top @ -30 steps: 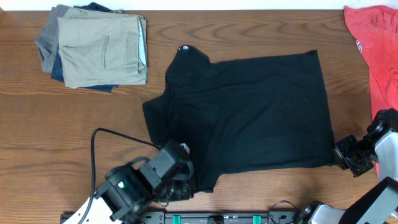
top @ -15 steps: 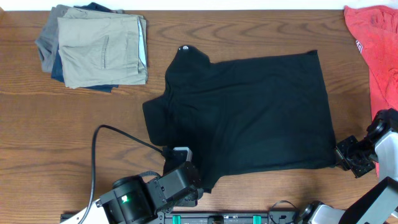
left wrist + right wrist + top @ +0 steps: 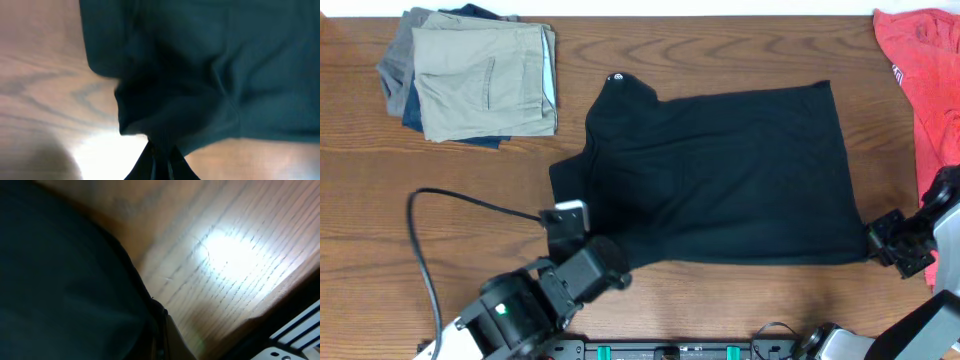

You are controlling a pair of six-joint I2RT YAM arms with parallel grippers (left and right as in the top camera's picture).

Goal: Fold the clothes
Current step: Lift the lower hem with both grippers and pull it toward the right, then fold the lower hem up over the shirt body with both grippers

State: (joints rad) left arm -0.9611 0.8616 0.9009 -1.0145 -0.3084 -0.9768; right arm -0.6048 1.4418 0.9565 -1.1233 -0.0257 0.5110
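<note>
The left jaws are pinched shut on a bunched fold at the near left edge of the black T-shirt (image 3: 720,175), with a black cable (image 3: 450,200) looping over the desk (image 3: 440,250) beside that arm. At the far left corner sits a stack of folded trousers (image 3: 470,75), tan on top. The T-shirt lies spread across the middle of the desk, a small white round logo (image 3: 614,77) on its far left part. The right jaws are closed on its near right corner. A red shirt (image 3: 925,70) lies at the right edge.
</note>
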